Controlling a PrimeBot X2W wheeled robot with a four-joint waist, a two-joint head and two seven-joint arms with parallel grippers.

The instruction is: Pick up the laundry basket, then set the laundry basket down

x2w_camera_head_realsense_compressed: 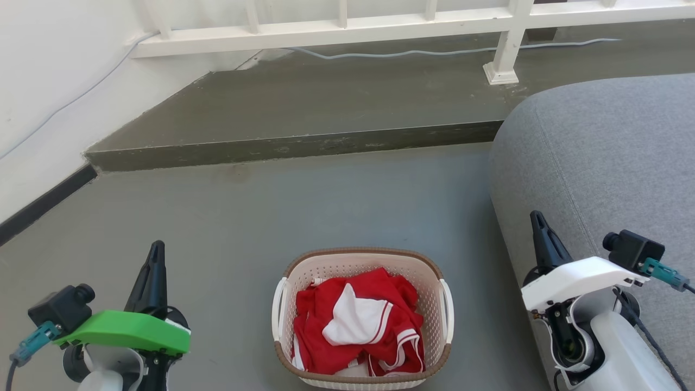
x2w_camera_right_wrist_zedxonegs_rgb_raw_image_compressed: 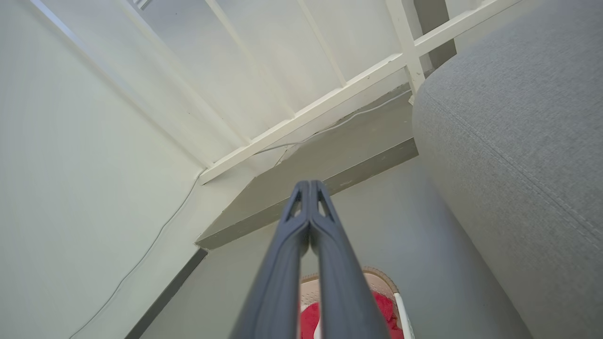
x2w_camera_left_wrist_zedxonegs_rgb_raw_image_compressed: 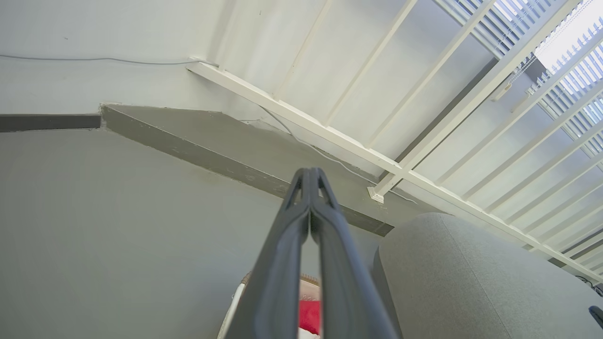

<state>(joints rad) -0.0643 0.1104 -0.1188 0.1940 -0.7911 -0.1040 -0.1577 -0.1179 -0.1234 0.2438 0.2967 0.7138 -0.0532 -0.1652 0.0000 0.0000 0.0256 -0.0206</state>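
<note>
On the left of the room, at about nine o'clock, the white wall (x2w_camera_head_realsense_compressed: 43, 81) and its dark skirting (x2w_camera_head_realsense_compressed: 43, 203) are closing off that side. At eight o'clock the left gripper (x2w_camera_head_realsense_compressed: 156, 255) is hanging above the grey floor (x2w_camera_head_realsense_compressed: 217, 217), its two dark fingers pressing together with nothing between them. At six o'clock the laundry basket (x2w_camera_head_realsense_compressed: 347, 266) is standing upright on the floor, carrying red and white clothes (x2w_camera_head_realsense_compressed: 358, 326), its white handles (x2w_camera_head_realsense_compressed: 279, 309) facing nine and three. At four o'clock the right gripper (x2w_camera_head_realsense_compressed: 540, 228) is hanging likewise, fingers lying tight together and gripping nothing, clear of the basket. I am judging that this is fitting two stages alike: a basket waiting to be lifted, or one already set back down. Either way, handling it well is meaning one gripper at each handle, both keeping level so the clothes are not tipping out. Room is lying open toward twelve o'clock as far as the raised step (x2w_camera_head_realsense_compressed: 293, 146), whose edge is crossing the floor below the white railing (x2w_camera_head_realsense_compressed: 326, 30). At three o'clock the grey sofa (x2w_camera_head_realsense_compressed: 597, 152) is crowding near the basket's right handle, leaving the right arm the narrower lane.
</note>
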